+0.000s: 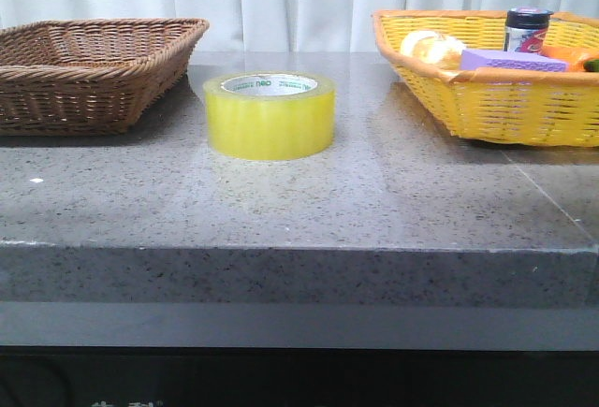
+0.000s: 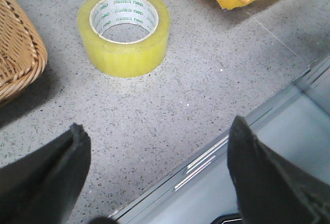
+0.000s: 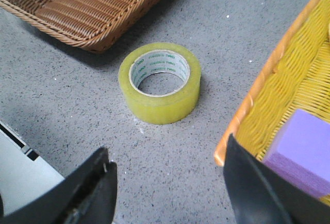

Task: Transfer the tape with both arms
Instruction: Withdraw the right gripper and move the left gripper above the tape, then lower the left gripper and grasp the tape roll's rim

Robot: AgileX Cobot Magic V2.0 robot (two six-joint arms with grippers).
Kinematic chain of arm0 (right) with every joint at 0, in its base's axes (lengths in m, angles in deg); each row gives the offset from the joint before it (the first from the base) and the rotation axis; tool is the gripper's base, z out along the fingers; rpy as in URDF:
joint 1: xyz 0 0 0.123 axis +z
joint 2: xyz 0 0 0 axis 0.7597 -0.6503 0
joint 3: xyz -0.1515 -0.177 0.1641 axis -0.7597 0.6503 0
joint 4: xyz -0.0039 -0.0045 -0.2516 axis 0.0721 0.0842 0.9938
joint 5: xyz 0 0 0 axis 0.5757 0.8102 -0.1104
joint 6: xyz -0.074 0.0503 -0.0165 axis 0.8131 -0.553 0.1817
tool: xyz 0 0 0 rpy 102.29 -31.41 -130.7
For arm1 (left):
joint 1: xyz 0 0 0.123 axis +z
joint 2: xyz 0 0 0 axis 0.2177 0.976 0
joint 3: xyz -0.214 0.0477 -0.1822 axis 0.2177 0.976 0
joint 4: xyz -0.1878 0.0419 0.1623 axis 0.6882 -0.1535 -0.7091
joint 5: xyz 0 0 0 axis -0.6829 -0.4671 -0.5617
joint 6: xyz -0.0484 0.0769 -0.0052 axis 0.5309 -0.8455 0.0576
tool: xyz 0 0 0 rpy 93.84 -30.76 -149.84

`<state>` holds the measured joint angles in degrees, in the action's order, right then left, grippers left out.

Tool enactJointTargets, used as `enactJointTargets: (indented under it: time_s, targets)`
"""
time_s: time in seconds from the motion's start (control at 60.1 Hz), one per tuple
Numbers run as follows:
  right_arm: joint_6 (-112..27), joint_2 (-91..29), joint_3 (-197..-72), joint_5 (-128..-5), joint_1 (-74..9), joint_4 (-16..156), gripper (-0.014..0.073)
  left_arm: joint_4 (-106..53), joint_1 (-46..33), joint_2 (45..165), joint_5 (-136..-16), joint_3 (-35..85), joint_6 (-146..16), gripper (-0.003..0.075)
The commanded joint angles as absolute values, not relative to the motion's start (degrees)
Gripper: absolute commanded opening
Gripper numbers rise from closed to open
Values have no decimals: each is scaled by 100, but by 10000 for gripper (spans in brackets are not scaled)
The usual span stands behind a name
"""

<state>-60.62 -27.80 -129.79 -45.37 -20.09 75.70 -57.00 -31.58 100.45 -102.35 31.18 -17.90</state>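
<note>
Left gripper point(image 2: 154, 177) and right gripper point(image 3: 170, 183): both open, the right only partly, holding nothing, each aimed toward the tape point(image 1: 270, 114) from the table's near side.

Tape lies flat, core up, on the speckled grey stone table point(image 1: 299, 210), between the brown wicker basket point(image 1: 89, 70) and the yellow woven basket point(image 1: 487, 98), touching neither; likely set mid-table so either arm can reach it. Glossy translucent yellow-green wall, pale printed core. Purple sponge point(image 1: 510, 59), matte, rests in the yellow basket.
</note>
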Motion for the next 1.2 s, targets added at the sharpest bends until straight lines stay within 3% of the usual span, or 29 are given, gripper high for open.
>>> enactJointTargets:
  time_s: [0.0, 0.3, 0.699, 1.182]
  targets:
    - [-6026, -2245, -12712, -5265, -2042, 7509, 475, -5703, -3216, 10015, -9699, 2914, -1760, 545]
    - [-6026, -1608, -12322, -5123, -2042, 7508, 475, -6102, -3216, 10600, -10024, 2096, -2158, 545]
    - [-6026, -1645, -12322, -5094, -2042, 7508, 475, -6091, -3216, 12845, -11721, -286, -3345, 545]
    - [-6026, -1645, -12322, -5094, -2042, 7508, 475, -5153, -2746, 14948, -12032, -1737, -3841, 545]
